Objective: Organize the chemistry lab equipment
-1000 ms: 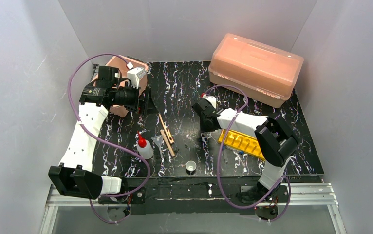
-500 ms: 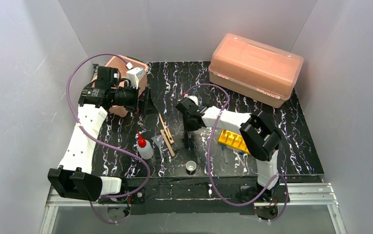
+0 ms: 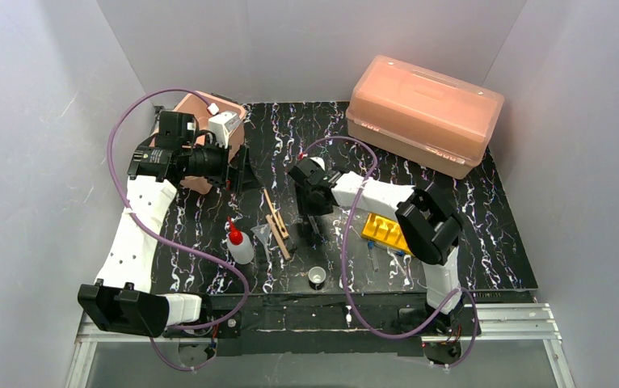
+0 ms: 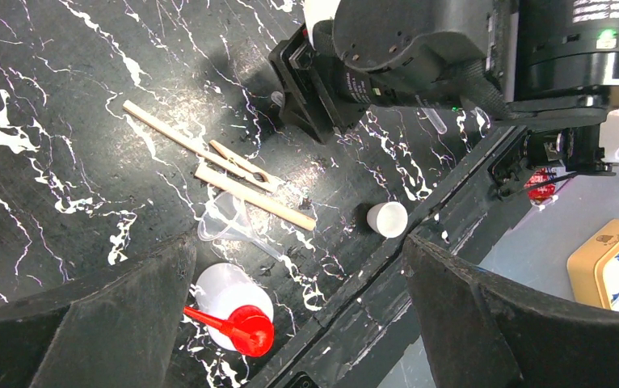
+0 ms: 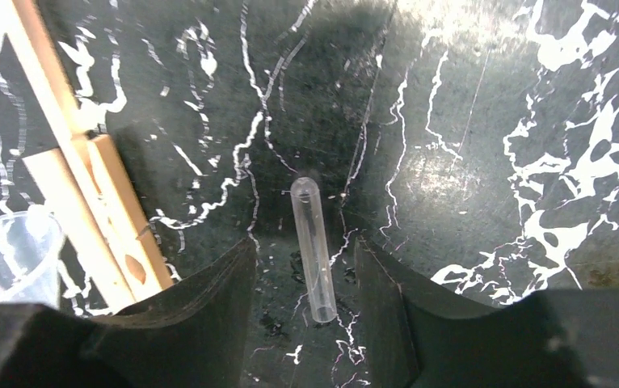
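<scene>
Right pincer (image 5: 305,242): fingers apart, lowered over the black white-veined counter (image 3: 290,129). A clear round-ended tube (image 5: 314,246) lies flat on the counter between my fingers, with a gap on either side; it is not clamped.

Left pincer (image 4: 298,250): fingers spread wide with nothing between them, held above the counter's far left part.

Pale wooden clamps (image 4: 233,182) lie just left of the right pincer, side by side and touching. A clear plastic funnel (image 4: 225,226) rests against their near end. The small white squeeze bottle with red nozzle (image 4: 233,311) stands just beside the funnel. The tiny white cup (image 4: 388,218) sits near the counter's front edge, apart from the rest.

The yellow holed rack (image 3: 385,233) lies under my right arm. The translucent pink lidded box (image 3: 423,113) is at the far right corner.
</scene>
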{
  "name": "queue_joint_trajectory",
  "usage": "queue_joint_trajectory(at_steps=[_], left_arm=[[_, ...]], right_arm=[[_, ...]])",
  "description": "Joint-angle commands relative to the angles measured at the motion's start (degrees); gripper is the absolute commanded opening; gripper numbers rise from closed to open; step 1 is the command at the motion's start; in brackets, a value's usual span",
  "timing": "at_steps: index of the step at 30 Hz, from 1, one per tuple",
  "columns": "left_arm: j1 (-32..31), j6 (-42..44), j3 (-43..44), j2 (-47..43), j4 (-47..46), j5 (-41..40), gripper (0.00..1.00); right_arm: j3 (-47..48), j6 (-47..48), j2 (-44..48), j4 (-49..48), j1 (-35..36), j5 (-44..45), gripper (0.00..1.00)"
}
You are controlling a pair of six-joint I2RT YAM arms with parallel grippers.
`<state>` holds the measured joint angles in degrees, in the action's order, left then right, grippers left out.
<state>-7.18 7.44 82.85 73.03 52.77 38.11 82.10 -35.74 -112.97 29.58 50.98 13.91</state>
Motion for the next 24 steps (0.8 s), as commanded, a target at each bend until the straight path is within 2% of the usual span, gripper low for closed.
queue_joint_trajectory(at_steps=[1,6,10,13,17,24], left_arm=[[0.41,0.51,-0.29,-1.60,1.36,0.64,0.99],[0.40,0.29,-1.18,-1.54,0.41,1.00,0.99],[0.41,-0.36,-2.49,-1.32,-0.85,1.95,0.99],[0.40,-0.49,-2.81,-1.17,-1.38,2.38,0.99],[0.40,-0.65,-2.78,-1.29,-1.78,2.53,0.99],[0.41,-0.57,-3.26,-1.30,-1.82,2.47,0.99]], right_arm=[[6.22,2.85,6.81,5.09,-0.25,1.68,0.58],[8.88,5.12,17.62,10.40,-0.82,5.00,0.65],[9.86,6.31,26.92,14.36,-3.83,6.67,0.66],[10.57,4.75,32.67,17.80,-11.55,3.65,0.64],[7.03,4.15,39.26,17.55,-24.10,0.35,0.62],[1.93,4.50,40.37,17.34,-40.83,-4.17,0.59]])
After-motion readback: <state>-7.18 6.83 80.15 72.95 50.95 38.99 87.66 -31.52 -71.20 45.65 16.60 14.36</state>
